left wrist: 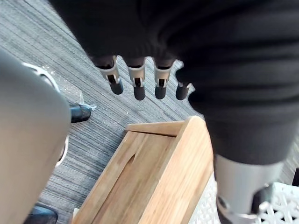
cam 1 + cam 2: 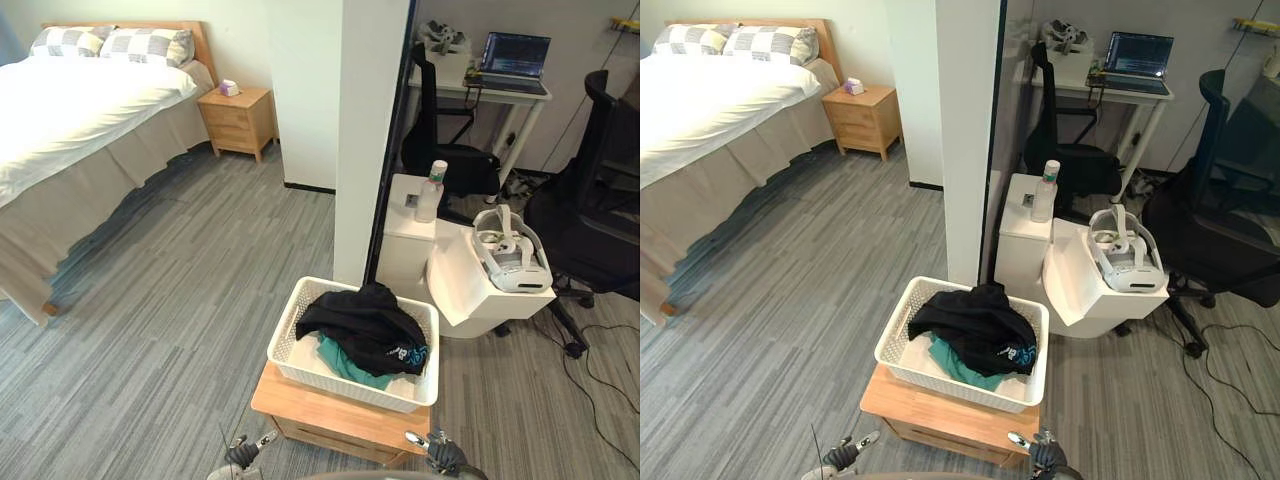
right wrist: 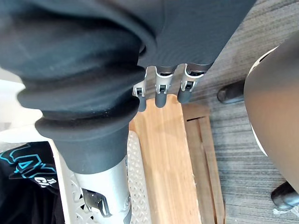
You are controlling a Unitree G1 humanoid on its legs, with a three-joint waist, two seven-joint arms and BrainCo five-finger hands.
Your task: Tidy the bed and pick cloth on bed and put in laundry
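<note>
Two cloths, a black cloth [image 2: 362,318] and a green cloth [image 2: 345,366], are seen in the left eye view. They are piled in the white basket [image 2: 288,348], which is set on a low wooden surface [image 2: 320,408]. The bed [image 2: 70,110] is seen well apart from it, smooth and flat, with two pillows [image 2: 110,42] at its head and no cloth on it. So the task is judged to be done, or almost.

In the left wrist view the left hand [image 1: 136,83] is seen hanging by the wooden surface, fingers straight and apart, and nothing is held.

In the right wrist view the right hand [image 3: 161,93] is seen hanging beside the basket, fingers loose, and nothing is held.
</note>
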